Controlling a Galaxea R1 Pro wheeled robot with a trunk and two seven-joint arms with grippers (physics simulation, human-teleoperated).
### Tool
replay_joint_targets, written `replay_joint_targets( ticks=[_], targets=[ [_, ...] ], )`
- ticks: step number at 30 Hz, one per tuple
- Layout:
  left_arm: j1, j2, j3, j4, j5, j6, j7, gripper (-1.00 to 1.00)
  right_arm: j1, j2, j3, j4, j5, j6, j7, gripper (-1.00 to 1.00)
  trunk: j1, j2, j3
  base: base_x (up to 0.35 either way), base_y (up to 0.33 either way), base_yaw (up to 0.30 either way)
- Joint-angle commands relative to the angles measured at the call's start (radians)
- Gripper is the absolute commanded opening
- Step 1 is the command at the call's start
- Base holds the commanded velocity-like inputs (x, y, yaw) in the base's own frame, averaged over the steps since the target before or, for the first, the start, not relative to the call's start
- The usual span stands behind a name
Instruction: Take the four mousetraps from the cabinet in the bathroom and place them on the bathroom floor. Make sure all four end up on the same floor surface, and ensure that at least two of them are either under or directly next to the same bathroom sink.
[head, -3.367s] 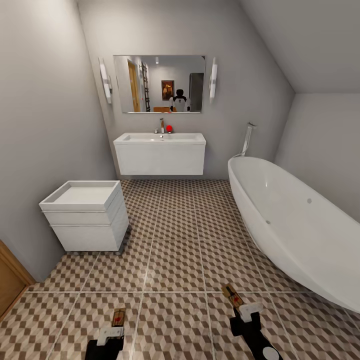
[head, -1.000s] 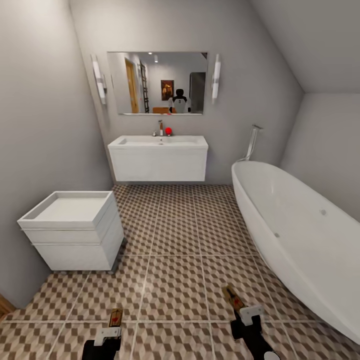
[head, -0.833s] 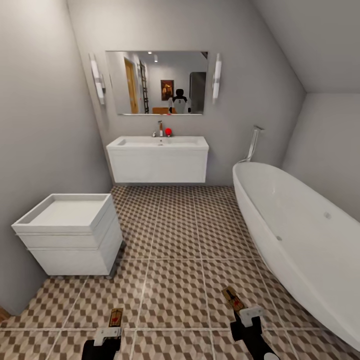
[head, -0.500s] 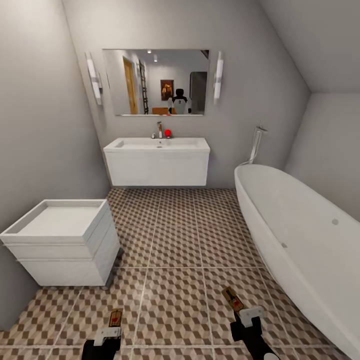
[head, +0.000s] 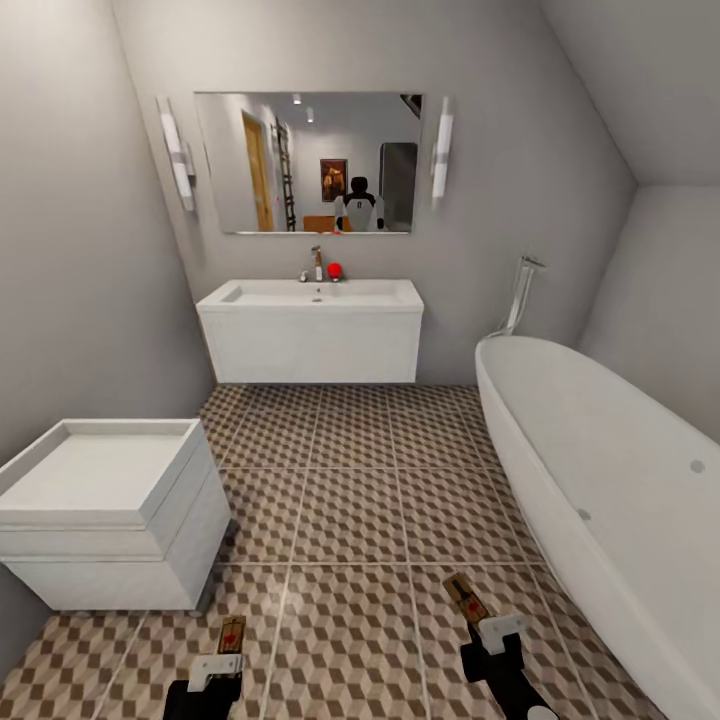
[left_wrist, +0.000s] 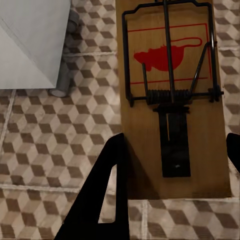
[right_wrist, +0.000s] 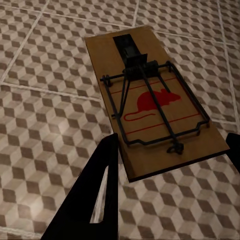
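Observation:
Each of my grippers carries one mousetrap above the bathroom floor. In the head view my left gripper is shut on a brown wooden mousetrap that sticks out forward. My right gripper is shut on a second mousetrap. The left wrist view shows its mousetrap flat between the dark fingers, with wire and a red mouse print. The right wrist view shows the other mousetrap held the same way. The white sink hangs on the far wall ahead. The cabinet is in view.
A small white drawer unit stands against the left wall, close to my left arm. A white oval bathtub runs along the right side. A mirror hangs above the sink. Open tiled floor lies between me and the sink.
The whole view has shifted as I rolled forward into the bathroom: sink, drawer unit and tub appear nearer and larger. Both grippers keep their traps and their pose.

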Motion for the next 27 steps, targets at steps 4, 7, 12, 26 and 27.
replay_joint_targets(
  ticks=[4,7,12,26,27],
  targets=[
    [-0.001,-0.001,-0.006,0.002,-0.006,-0.003,0.008,-1.0,-0.001,-0.001,0.002,0.0,0.003,-0.002,0.0,-1.0,0.001,0.0,-0.001,0.334,0.0,0.0],
    [-0.001,-0.001,-0.006,0.002,-0.006,-0.003,0.008,-1.0,-0.001,-0.001,0.002,0.0,0.003,-0.002,0.0,-1.0,0.001,0.0,-0.001,0.334,0.0,0.0],
    [-0.001,-0.001,-0.006,0.002,-0.006,-0.003,0.008,-1.0,-0.001,0.0,0.002,0.001,0.003,-0.002,0.0,-1.0,0.001,0.0,-0.001,0.334,0.0,0.0],
    [-0.001,-0.001,-0.006,0.002,-0.006,-0.003,0.008,-1.0,-0.001,0.0,0.002,0.002,0.004,-0.002,0.0,-1.0,0.001,0.0,-0.001,0.334,0.0,0.0],
    [-0.001,-0.001,-0.006,0.002,-0.006,-0.003,0.008,-1.0,-0.001,0.0,0.002,0.002,0.004,-0.002,0.0,-1.0,0.001,0.0,-0.001,0.334,0.0,0.0]
  ],
)
